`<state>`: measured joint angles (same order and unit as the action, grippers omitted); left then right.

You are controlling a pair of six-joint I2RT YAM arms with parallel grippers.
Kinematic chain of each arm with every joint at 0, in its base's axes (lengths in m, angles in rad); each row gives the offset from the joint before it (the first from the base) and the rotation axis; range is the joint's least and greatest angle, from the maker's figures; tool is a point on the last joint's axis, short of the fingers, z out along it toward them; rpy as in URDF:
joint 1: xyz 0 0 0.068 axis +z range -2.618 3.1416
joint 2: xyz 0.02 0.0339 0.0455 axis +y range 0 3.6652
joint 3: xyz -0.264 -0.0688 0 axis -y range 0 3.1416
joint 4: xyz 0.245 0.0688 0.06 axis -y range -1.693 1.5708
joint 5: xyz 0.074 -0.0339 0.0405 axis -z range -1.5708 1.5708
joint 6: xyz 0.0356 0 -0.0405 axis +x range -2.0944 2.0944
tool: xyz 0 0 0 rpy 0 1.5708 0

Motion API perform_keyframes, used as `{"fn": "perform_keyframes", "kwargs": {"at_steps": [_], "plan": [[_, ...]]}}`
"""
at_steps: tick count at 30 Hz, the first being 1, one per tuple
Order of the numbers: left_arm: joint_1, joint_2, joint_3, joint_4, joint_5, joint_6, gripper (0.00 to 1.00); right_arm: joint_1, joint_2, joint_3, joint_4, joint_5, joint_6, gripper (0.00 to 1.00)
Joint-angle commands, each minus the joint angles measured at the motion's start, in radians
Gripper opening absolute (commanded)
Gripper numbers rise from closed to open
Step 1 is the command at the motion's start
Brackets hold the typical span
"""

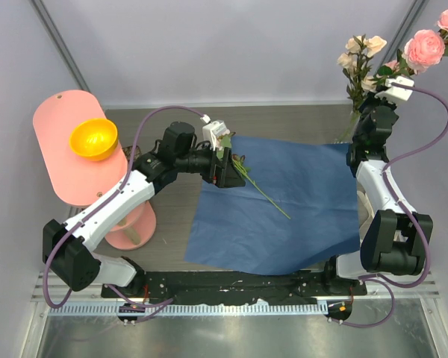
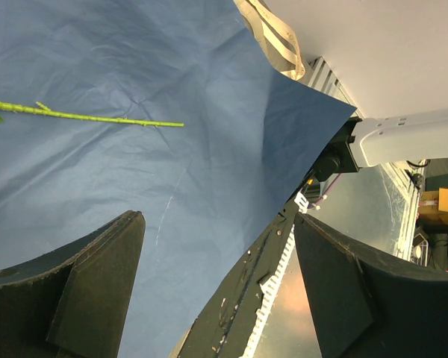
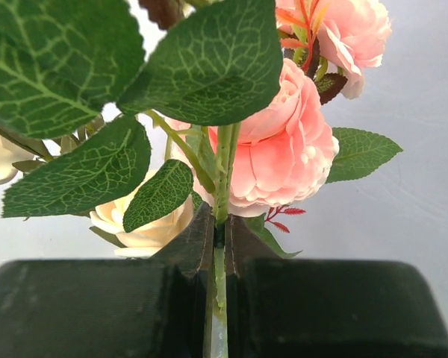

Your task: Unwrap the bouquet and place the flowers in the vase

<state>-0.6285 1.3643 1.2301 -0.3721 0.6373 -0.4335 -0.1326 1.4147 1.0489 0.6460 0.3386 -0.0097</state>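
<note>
Your left gripper (image 2: 216, 220) hovers over the far-left part of the blue paper (image 1: 284, 216), which lies spread flat on the table. Its fingers stand wide apart and hold nothing. One loose green stem (image 1: 263, 192) lies on the paper just beside that gripper, slanting toward the sheet's middle. A cream ribbon (image 2: 272, 33) lies off the paper's edge.

Your right gripper (image 3: 218, 239) is raised past the paper's far right corner, its fingers pinched tight on a stem of the flowers (image 3: 284, 142), pink and cream roses above the fingers. The vase (image 1: 352, 128) is barely discernible at that same corner, below the blooms.

Left of the paper, well apart from it, an orange bowl (image 1: 94, 139) sits on a pink stand (image 1: 67, 160).
</note>
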Motion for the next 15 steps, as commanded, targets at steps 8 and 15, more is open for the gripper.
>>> {"fn": "perform_keyframes", "kwargs": {"at_steps": [8, 15], "plan": [[0.001, -0.014, 0.028, 0.016, 0.015, 0.004, 0.86, 0.013, 0.020, -0.042, -0.032, 0.060, 0.054, 0.01], [0.001, -0.014, 0.028, 0.016, 0.016, 0.004, 0.86, 0.014, 0.052, -0.046, -0.057, 0.074, 0.053, 0.01]]}}
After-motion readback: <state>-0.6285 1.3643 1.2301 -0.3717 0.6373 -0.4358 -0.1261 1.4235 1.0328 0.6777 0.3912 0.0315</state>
